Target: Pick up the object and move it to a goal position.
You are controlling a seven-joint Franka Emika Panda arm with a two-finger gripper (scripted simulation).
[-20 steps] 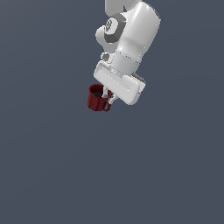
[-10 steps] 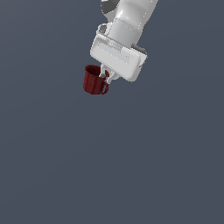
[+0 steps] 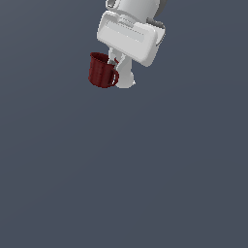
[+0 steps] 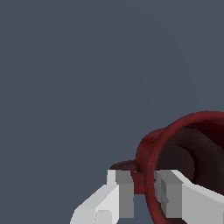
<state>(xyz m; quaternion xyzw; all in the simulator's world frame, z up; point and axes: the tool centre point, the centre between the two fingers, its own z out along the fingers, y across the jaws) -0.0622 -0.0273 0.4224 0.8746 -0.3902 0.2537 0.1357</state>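
We record the mug [image 3: 101,70] as dark red throughout, faceted walls and loop handle alike, with a darker, near-black inside. We note the gripper [image 4: 142,192] is white with grey pads. The background [image 3: 145,169] is plain slate blue-grey, unpatterned.

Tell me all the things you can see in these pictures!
mug: one, dark red with a dark inside and a loop handle, held at the top of the exterior view, just to that view's left of the fingers.
background: plain dark grey-blue all around; nothing else shows on it.
hand: one, white, closed on the mug's wall beside the handle.
arm: one, white, coming in from the top edge of the exterior view.
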